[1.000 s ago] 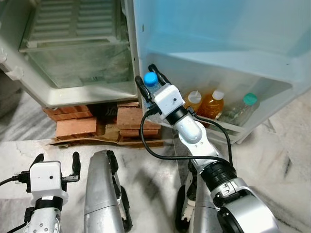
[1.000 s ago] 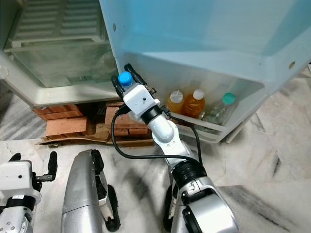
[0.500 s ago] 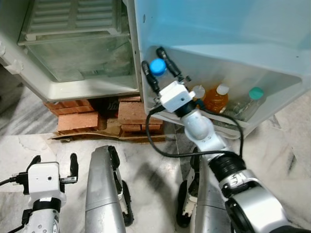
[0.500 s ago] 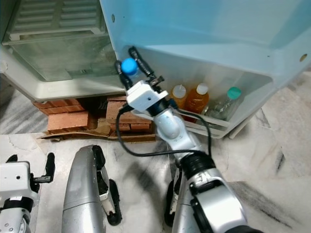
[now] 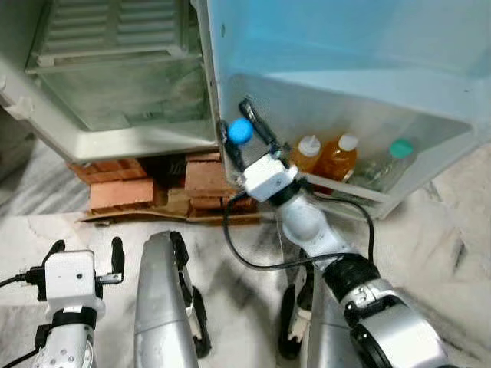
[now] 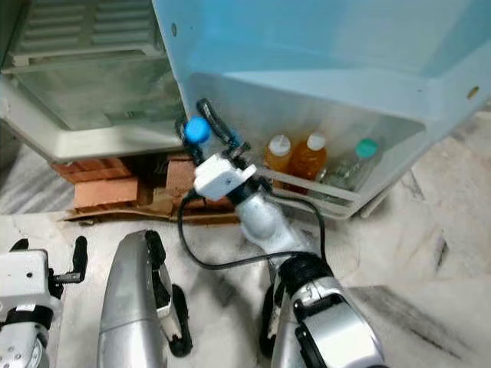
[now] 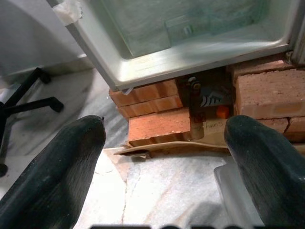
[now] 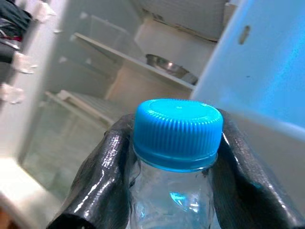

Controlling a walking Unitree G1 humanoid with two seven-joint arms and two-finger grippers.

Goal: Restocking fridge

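My right gripper (image 5: 241,132) is shut on a clear bottle with a blue cap (image 5: 240,131), held up at the left end of the open fridge door's lower shelf (image 5: 360,195). In the right wrist view the blue cap (image 8: 177,133) sits between both black fingers (image 8: 102,181). On that shelf stand two orange juice bottles (image 5: 308,152) (image 5: 338,158) and a clear bottle with a green cap (image 5: 389,157). My left gripper (image 5: 84,250) hangs low at the left, open, with nothing between its fingers (image 7: 52,176).
The fridge body is open at the upper left, showing a clear drawer (image 5: 123,92). Red bricks (image 5: 123,196) and cardboard lie under the fridge. A black chair base (image 7: 24,100) stands on the marble floor to the left. My own legs (image 5: 161,307) are below.
The right gripper with the bottle first rose toward the door shelf, then came back down and slightly left. The left gripper has stayed put.
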